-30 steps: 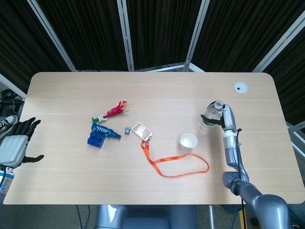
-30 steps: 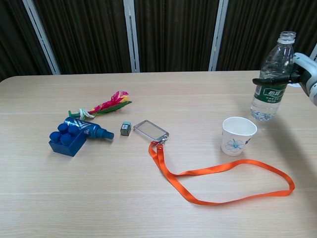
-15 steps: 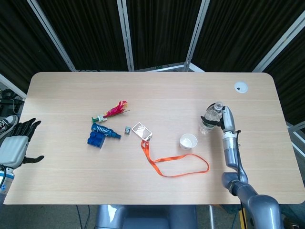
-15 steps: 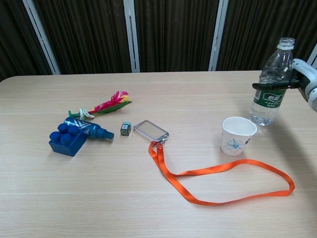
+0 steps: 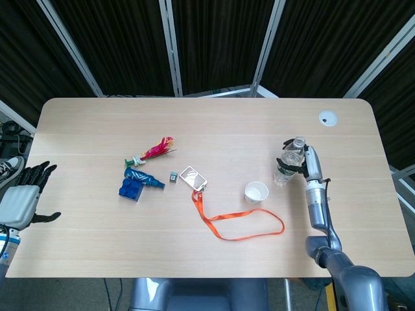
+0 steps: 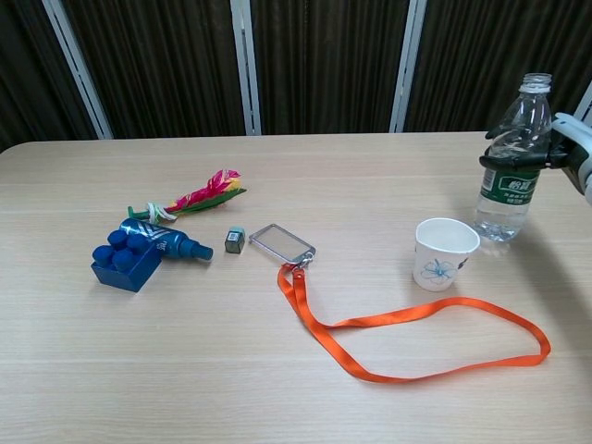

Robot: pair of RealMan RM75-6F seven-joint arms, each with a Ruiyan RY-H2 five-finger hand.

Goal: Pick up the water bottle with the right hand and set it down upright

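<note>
While right hand point(image 6: 572, 146) fingers point(image 6: 507, 161) grip it | water bottle point(image 6: 511, 165) upright

**Workspace Surroundings**

A light wood-grain table point(image 5: 207, 123) with rounded corners is seen from above in the head view. A round white grommet point(image 5: 327, 117) is set into the tabletop near the far right corner. The far side is enclosed by dark pleated curtain panels point(image 5: 214, 39), which are divided by pale metal frame posts point(image 5: 170, 45); the same curtains point(image 6: 324, 65) and posts point(image 6: 241, 65) are seen standing upright behind the table edge in the chest view. Even, diffuse lighting is cast over the tabletop, and only soft shadows are produced. At the left edge of the head view, a strip of floor with dark cables point(image 5: 9, 129) is visible below table level.
</note>
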